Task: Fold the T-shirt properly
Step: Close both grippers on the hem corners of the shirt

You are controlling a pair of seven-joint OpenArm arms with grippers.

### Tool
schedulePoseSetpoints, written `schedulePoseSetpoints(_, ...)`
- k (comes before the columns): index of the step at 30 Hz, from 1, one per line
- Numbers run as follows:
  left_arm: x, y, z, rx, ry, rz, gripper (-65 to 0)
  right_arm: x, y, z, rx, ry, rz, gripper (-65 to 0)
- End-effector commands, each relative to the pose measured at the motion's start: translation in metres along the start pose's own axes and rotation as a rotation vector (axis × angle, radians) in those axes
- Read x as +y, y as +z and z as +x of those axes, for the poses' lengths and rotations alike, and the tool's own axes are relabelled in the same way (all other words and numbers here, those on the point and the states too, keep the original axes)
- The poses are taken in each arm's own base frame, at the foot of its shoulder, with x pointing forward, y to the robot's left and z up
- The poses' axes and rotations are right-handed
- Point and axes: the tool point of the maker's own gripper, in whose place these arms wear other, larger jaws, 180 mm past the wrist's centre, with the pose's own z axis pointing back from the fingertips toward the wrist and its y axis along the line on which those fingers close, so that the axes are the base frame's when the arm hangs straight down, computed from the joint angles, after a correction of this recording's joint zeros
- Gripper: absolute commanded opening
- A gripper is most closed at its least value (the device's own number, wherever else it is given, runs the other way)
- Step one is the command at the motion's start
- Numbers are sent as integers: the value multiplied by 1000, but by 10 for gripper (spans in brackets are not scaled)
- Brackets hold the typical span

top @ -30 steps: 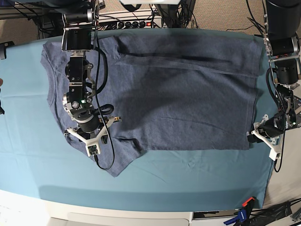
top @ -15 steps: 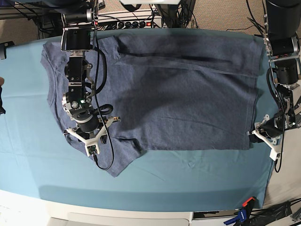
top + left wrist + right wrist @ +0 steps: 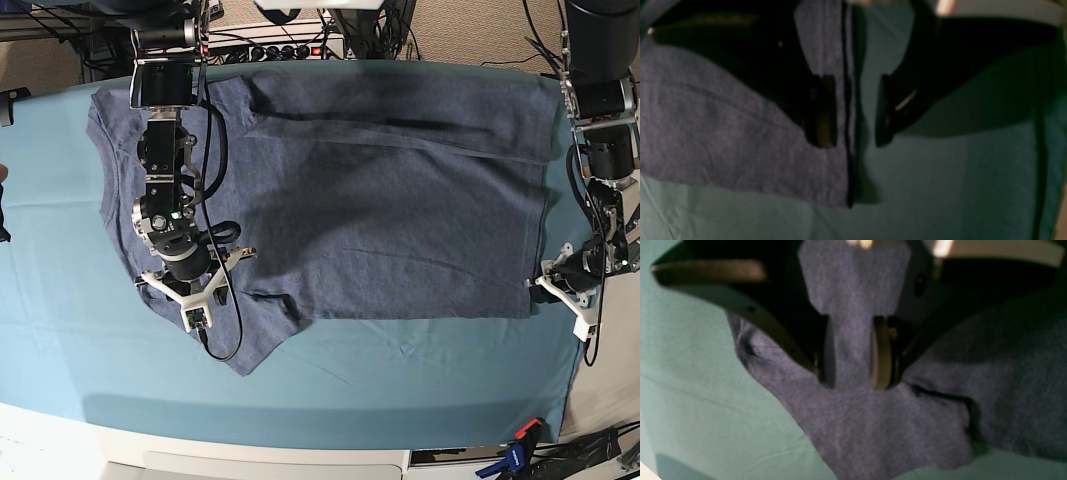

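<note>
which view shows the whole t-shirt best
The base view: the T-shirt lies spread over the teal cloth with one sleeve and the hem in sight. The left wrist view shows only a hem corner between its tool's fingers; the right wrist view shows only a blurred sleeve patch.

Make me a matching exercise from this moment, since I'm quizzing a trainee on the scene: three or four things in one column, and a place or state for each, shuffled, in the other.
Things
1. T-shirt
2. left hand
3. right hand
4. teal cloth
5. clamp

Places or states
A. open, astride the shirt's hemmed edge
B. covers the table under everything
C. open, over the sleeve
D. spread flat, far part folded over
E. at the table's near edge

Pairs: 1-D, 2-A, 3-C, 4-B, 5-E
</note>
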Motion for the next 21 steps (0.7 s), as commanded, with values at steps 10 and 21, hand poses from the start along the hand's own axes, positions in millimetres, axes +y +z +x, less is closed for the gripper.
schedulePoseSetpoints(10,3,11,40,-104,29,10,-437,-8,2,21,-59,-1,-18,-461)
schedulePoseSetpoints(21,23,18,53,-142,82,62,-437,-8,2,21,-56,-1,-17,-461)
